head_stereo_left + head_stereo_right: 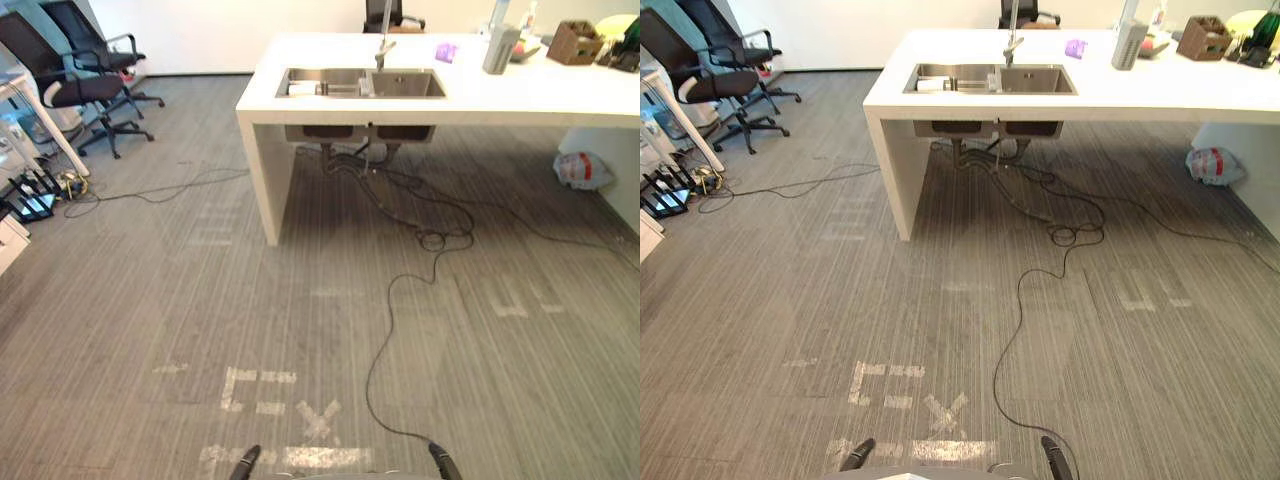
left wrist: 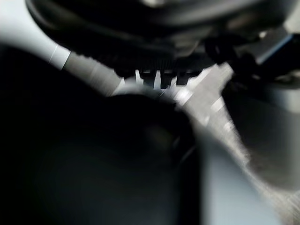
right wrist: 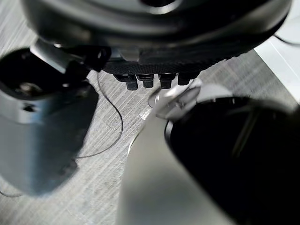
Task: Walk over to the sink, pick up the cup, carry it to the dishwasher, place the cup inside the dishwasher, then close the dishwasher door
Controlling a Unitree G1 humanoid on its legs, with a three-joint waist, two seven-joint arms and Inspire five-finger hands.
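Note:
A white counter (image 1: pixel 520 95) stands across the room, some way ahead of me, with a steel double sink (image 1: pixel 405 84) set into it and a tap (image 1: pixel 384 45) behind the basins. A small white thing (image 1: pixel 300 88) lies in the left basin; I cannot tell whether it is the cup. My left hand (image 2: pixel 157 77) and my right hand (image 3: pixel 150 79) hang beside me over the grey floor. Each has a row of relaxed fingertips with nothing in them.
Black office chairs (image 1: pixel 85 75) stand at the back left. Cables (image 1: pixel 400 300) trail over the carpet from under the sink towards me. A plastic bag (image 1: pixel 583 170) lies by the counter's right leg. A grey jug (image 1: pixel 499 48), a purple thing (image 1: pixel 446 51) and a brown box (image 1: pixel 574 42) are on the counter.

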